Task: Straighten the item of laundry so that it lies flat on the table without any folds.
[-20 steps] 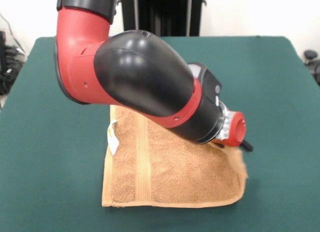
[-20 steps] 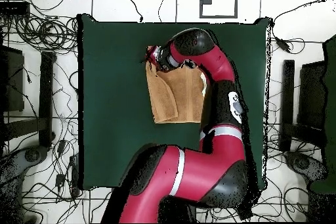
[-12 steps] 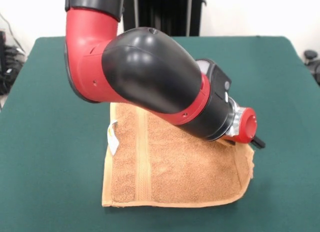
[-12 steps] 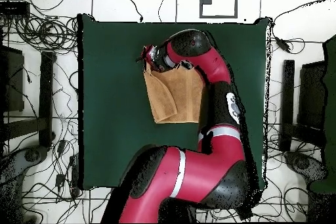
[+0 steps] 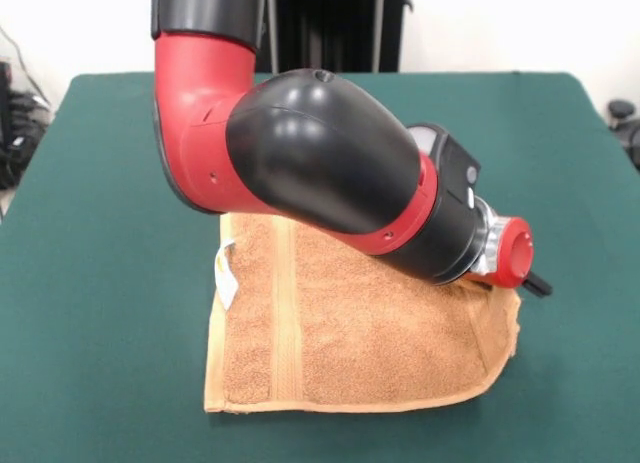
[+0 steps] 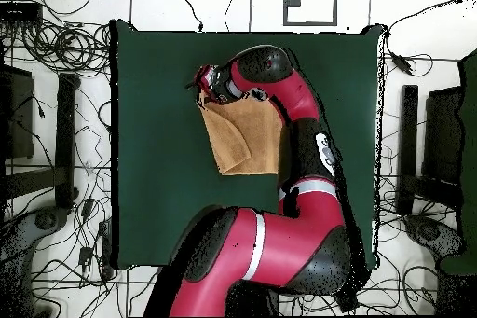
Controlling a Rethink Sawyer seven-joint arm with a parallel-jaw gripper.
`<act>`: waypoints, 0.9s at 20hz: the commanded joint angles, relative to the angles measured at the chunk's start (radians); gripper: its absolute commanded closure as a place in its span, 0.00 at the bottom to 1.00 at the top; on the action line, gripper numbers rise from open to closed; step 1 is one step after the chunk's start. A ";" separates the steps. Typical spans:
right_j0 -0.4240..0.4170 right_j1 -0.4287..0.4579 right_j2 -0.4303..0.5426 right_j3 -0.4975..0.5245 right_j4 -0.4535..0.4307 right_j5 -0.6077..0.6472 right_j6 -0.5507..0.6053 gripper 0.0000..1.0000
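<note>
**Operator:** What does each camera give me that the other doesn't?

**Observer:** In the front view you get the towel (image 5: 350, 333) in detail: one smoother woven band running front to back near its left side, the small white label (image 5: 226, 273) sticking up at its left edge, and the right-hand corner lifted off the table (image 5: 90, 283). In the overhead view you lose that detail, but you see the whole arm (image 6: 298, 146) reaching from its base across the green cloth, and the towel lying near the table's middle, towards the side away from the base.

**Operator:** Where is the towel relative to the gripper?

**Observer:** The gripper (image 5: 535, 283) is at the towel's raised right corner, where the cloth peaks up to it. You see only a dark tip past the red wrist end, so you cannot tell whether it is clamped on the cloth or parted.

**Operator:** And the arm?

**Observer:** Your forearm slopes down from upper left to lower right over the towel's far part, wrist low near the table.
</note>
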 commanded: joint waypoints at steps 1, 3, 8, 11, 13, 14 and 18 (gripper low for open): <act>0.016 -0.015 0.127 0.185 0.053 -0.053 0.135 0.00; 0.013 -0.029 0.140 0.218 0.080 -0.080 0.156 0.00; 0.009 -0.061 0.163 0.298 0.143 -0.158 0.167 0.00; 0.009 -0.069 0.158 0.318 0.158 -0.187 0.171 0.00; 0.015 -0.085 0.140 0.339 0.165 -0.220 0.193 0.00; 0.036 -0.109 0.096 0.349 0.150 -0.256 0.242 0.00; 0.080 -0.177 -0.009 0.381 0.116 -0.239 0.386 0.00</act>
